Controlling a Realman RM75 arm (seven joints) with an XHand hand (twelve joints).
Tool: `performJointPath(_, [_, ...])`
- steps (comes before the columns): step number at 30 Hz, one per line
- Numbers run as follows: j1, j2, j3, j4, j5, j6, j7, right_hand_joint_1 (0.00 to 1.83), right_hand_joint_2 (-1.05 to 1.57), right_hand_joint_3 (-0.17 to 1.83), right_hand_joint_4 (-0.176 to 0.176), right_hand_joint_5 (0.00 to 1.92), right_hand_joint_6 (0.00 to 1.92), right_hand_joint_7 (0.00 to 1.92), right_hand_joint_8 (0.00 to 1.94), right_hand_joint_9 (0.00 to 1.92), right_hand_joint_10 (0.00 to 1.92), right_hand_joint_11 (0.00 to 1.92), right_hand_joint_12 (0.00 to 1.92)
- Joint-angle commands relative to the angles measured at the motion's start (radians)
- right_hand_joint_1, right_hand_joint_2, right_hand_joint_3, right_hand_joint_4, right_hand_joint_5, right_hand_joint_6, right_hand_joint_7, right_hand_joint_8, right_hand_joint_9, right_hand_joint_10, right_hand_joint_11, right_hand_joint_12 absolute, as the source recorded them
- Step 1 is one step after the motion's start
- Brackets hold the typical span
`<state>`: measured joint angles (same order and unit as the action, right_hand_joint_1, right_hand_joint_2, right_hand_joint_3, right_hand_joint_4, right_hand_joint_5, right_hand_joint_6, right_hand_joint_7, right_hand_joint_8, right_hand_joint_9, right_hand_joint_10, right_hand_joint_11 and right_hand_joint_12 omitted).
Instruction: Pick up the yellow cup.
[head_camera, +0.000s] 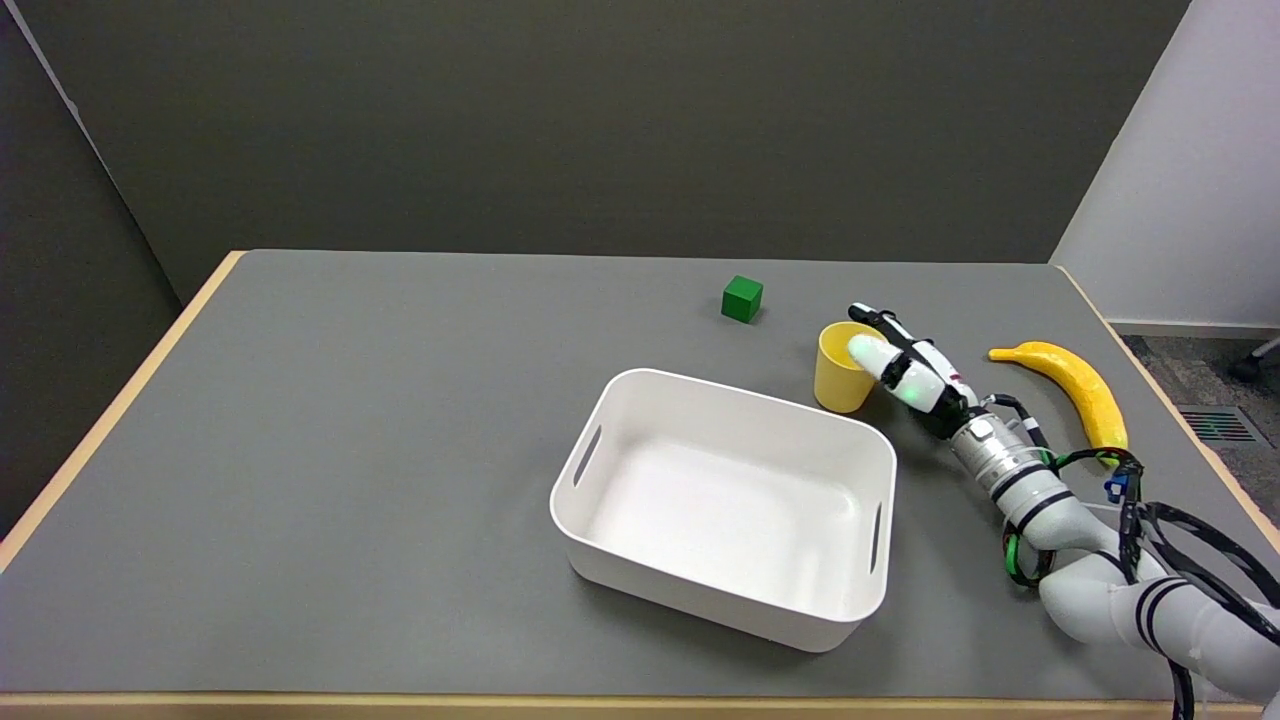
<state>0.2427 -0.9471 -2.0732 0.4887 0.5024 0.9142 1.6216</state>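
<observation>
Nearest the camera, the robot's right arm enters from the lower right corner, white-shelled with black cables and a loop of green wire running along it, and stretches up and to the left across the grey table. Left of the arm, a white plastic bin with rounded corners and slot handles in its short walls sits at a slight angle on the tabletop; nothing is seen inside it.

Beyond the bin's far right corner, the right hand is at the yellow cup. The cup stands upright on the table, mouth up, just past the bin and near it without touching. The hand is against the cup's right side: a white fingertip lies over the rim at the mouth, and a dark finger curves along the far edge of the rim. The fingers are open at the cup's right wall and rim, so the hand is not gripping the cup, whose base looks to be on the table.

To the right of the hand, well apart from the cup, a yellow banana lies near the table's right edge. Farther back, left of the cup, a small green cube rests on the table by itself.
</observation>
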Motion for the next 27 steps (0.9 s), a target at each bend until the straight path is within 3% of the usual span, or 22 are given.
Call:
performJointPath(1, [0.040, -0.006, -0.017, -0.025, -0.032, -0.043, 0.029, 0.51, 0.55, 0.87, -0.103, 0.00, 0.15, 0.00, 0.01, 0.00, 0.09, 0.00, 0.53])
performJointPath(5, [0.041, -0.006, -0.018, -0.025, -0.032, -0.045, 0.029, 0.56, 0.54, 0.91, -0.116, 0.01, 0.05, 0.00, 0.02, 0.00, 0.06, 0.00, 0.51])
performJointPath(23, [0.043, -0.006, -0.028, -0.025, -0.032, -0.049, 0.029, 0.51, 0.52, 0.90, -0.120, 0.00, 0.04, 0.00, 0.00, 0.00, 0.02, 0.00, 0.51])
performJointPath(27, [0.043, -0.006, -0.028, -0.019, -0.032, -0.054, 0.029, 0.76, 0.55, 0.93, -0.112, 0.00, 0.05, 0.00, 0.00, 0.00, 0.01, 0.00, 0.50])
